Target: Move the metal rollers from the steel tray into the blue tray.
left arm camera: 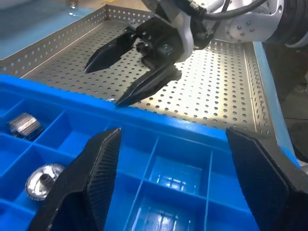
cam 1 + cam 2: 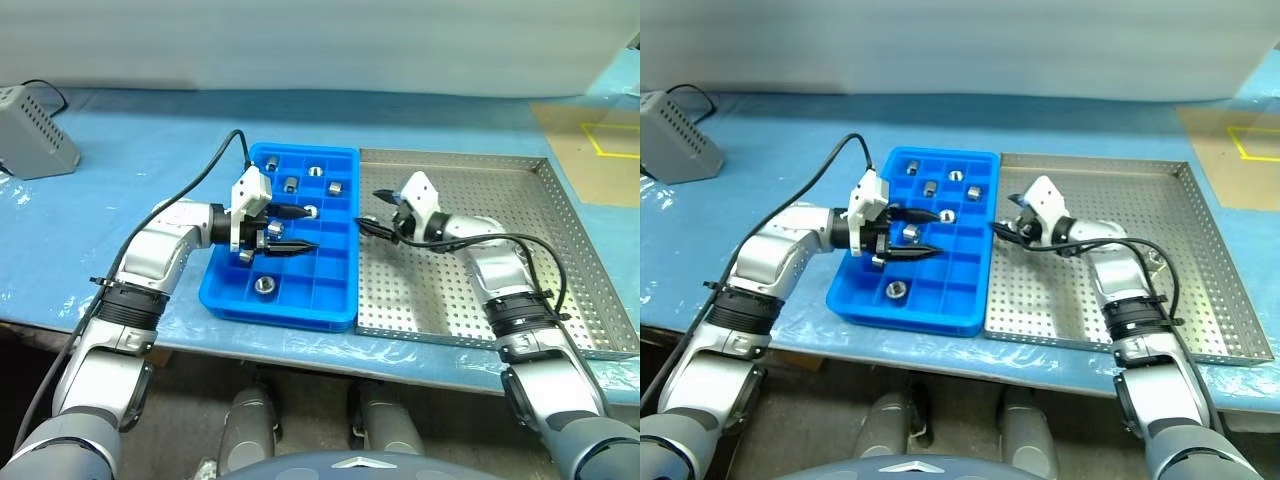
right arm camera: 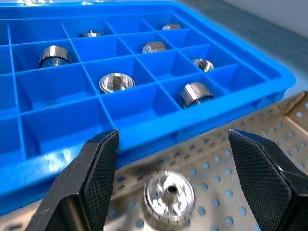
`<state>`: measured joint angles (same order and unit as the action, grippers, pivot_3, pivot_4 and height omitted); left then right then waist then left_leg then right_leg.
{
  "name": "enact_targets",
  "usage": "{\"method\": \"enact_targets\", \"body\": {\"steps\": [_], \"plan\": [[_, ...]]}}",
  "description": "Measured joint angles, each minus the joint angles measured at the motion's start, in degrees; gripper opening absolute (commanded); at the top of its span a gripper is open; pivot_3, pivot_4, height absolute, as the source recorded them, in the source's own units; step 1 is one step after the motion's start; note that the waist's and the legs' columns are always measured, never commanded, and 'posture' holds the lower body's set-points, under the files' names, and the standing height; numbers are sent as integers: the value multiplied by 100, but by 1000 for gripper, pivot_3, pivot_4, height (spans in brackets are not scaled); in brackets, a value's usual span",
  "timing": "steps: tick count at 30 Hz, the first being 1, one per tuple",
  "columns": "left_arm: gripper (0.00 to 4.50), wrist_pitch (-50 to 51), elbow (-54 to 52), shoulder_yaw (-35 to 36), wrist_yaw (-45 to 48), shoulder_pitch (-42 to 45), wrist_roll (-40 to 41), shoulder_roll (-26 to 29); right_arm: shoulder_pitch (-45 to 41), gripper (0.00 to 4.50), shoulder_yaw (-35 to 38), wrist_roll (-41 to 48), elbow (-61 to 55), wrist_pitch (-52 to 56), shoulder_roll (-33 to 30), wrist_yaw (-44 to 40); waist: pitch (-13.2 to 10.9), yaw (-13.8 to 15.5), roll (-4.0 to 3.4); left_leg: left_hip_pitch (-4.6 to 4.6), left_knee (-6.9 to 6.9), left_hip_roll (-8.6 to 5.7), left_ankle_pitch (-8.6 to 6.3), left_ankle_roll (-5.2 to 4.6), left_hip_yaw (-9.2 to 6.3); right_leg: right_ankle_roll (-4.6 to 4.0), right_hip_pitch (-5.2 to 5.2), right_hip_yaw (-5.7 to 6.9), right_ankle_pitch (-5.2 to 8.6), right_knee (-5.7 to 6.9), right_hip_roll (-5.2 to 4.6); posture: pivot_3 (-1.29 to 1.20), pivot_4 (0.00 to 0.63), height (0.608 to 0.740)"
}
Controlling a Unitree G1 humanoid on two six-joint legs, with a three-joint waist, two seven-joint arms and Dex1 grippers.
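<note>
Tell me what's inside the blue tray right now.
The blue tray holds eight metal rollers in separate compartments, as the head views show. In the head views the left gripper hangs over the tray and covers some cells.

Table [image 2: 120,215]: wearing blue sheeting | Grey box [image 2: 35,130]: sitting far left, cabled | Wall [image 2: 300,40]: running pale behind | Brown board [image 2: 590,150]: lying far right
</note>
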<state>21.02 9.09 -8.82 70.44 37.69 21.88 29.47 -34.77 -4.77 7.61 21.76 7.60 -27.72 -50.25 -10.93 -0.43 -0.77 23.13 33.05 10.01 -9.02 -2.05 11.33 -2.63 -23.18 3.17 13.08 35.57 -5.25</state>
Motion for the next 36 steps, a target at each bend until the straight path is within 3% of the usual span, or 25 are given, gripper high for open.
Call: {"method": "enact_targets", "body": {"steps": [4, 8, 15, 36], "plan": [[3687, -55, 97, 0, 30, 6, -46, 10, 245, 3732, 119, 147, 23, 314, -532, -480, -1, 11, 1, 4, 1, -4, 0, -13, 3, 0, -1, -2, 0, -7, -2, -265, 150, 740], [3687, -52, 98, -4, 24, 49, -55, -53, 146, 3732, 181, 145, 254, 286, -613, -648, -1, -53, 1, -2, 1, 4, 4, -14, 5, 0, -5, -2, 0, -1, 4, -267, 150, 740], [3687, 150, -102, -21, -91, 71, -54, -129, -283, 3732, -169, -121, 1057, -75, -3, -656, -1, -33, 0, 2, 0, 21, 9, -9, 10, -1, -13, -1, 0, 4, 17, -243, 150, 740], [3687, 444, -344, -19, -328, 67, -53, -13, -671, 3732, -313, -660, 2288, -1105, 348, -394, -1, -30, 1, 0, 2, 23, 1, 1, 21, -7, -12, -3, -3, 4, 12, -232, 150, 740]]}}
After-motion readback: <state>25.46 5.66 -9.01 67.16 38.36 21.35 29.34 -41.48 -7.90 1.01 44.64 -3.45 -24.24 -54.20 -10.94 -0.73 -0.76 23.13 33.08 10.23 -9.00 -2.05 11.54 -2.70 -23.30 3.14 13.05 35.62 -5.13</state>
